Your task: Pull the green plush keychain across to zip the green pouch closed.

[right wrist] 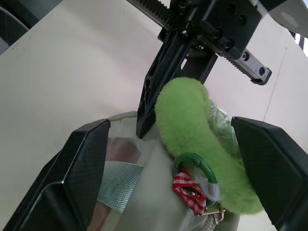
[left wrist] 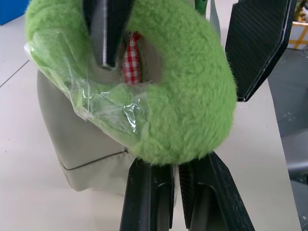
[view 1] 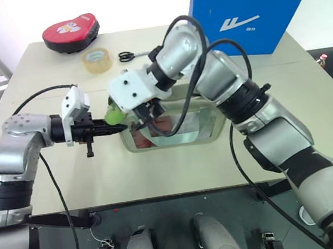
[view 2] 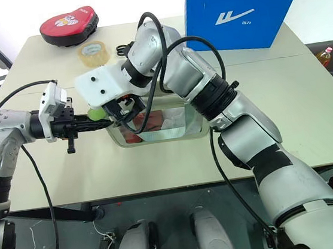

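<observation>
Green plush keychain [right wrist: 192, 139]: soft, light, compressible; best pinched across ring. Right gripper [right wrist: 173, 178] spread around it; left gripper [left wrist: 175, 192] pressed together at green pouch [view 1: 206, 126] end.

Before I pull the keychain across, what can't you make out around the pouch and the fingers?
- Zipper track and slider of the green pouch: hidden in the eye views by the right gripper and its arm.
- Left gripper: its fingers are shut, but the green plush keychain covers their tips in the left wrist view, so what they pinch is unclear.
- Pouch's far end: cut off in both wrist views.
</observation>
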